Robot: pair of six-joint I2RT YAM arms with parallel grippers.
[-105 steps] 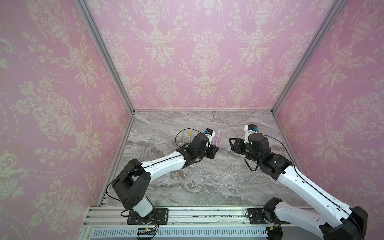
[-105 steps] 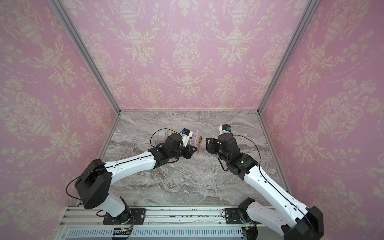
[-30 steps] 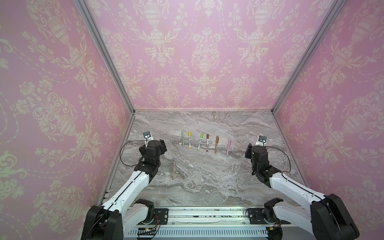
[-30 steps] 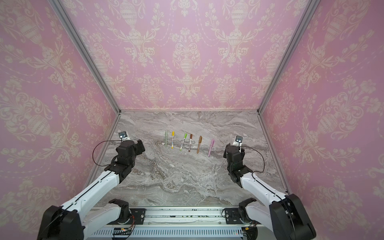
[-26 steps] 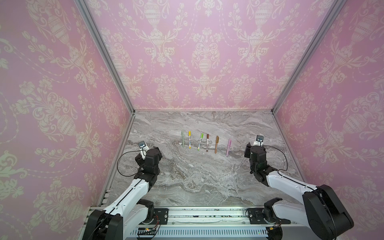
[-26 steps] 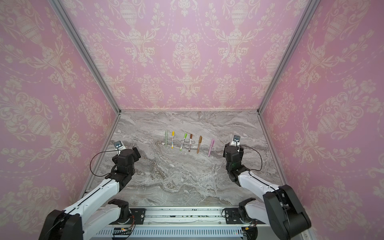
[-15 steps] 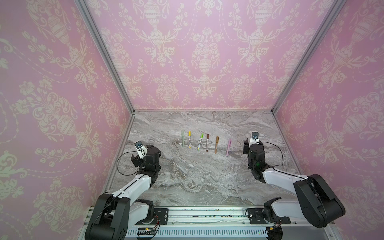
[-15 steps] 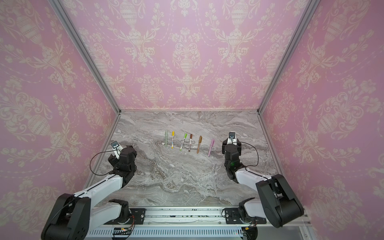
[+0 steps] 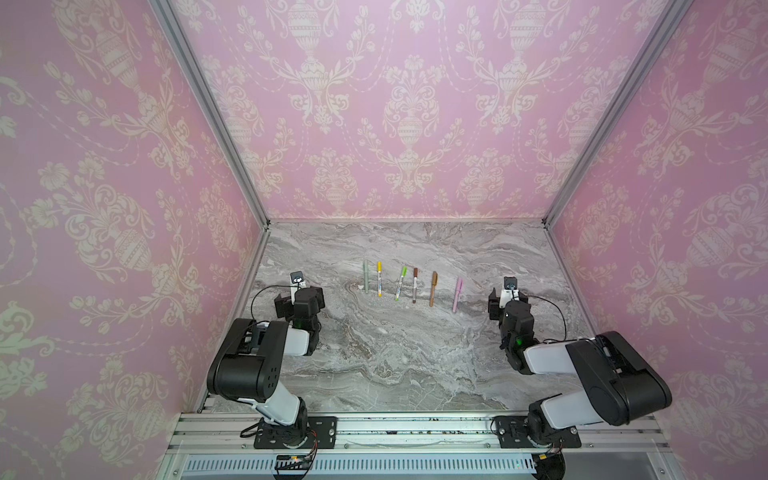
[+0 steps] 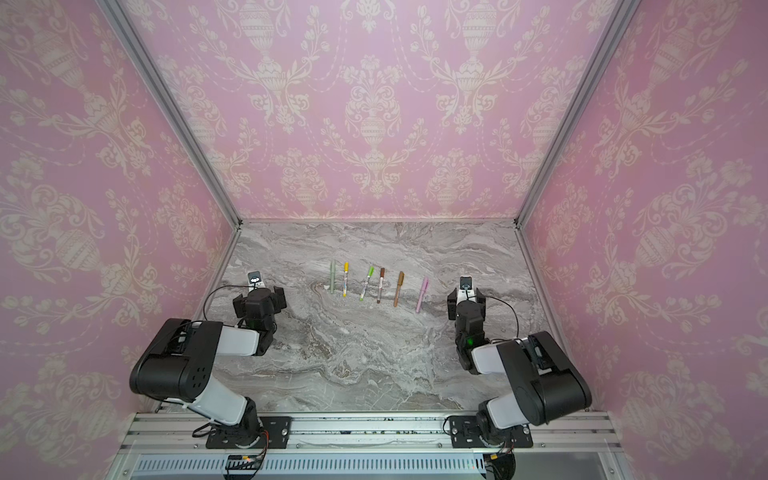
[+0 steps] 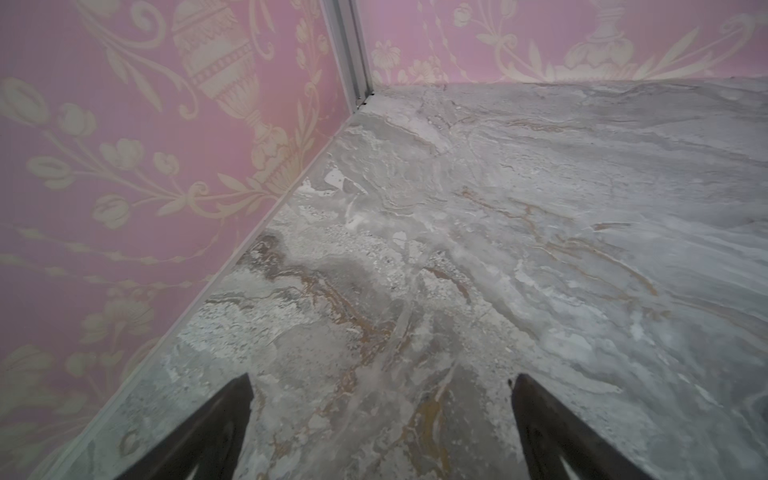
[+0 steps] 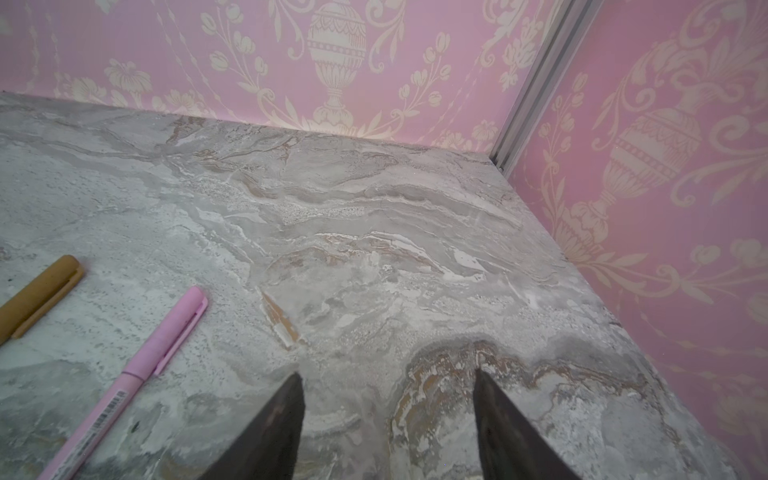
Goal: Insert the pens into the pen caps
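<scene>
Several pens lie side by side in a row on the marble table, each with its cap on: sage green, yellow-capped white, lime-capped white, brown-capped white, tan and pink. In the right wrist view the pink pen and its pink cap lie beside the tan pen. My left gripper hangs open and empty over bare marble near the left wall. My right gripper is open and empty, right of the pink pen.
Pink patterned walls close in the table on the left, back and right, with metal corner posts. Both arms are folded back near their bases on the front rail. Bare marble lies between the arms and the pen row.
Both arms have drawn back toward their bases and folded, and both grippers have opened wider. Earlier the left gripper held the pink pen at the middle; it now lies in the row.
</scene>
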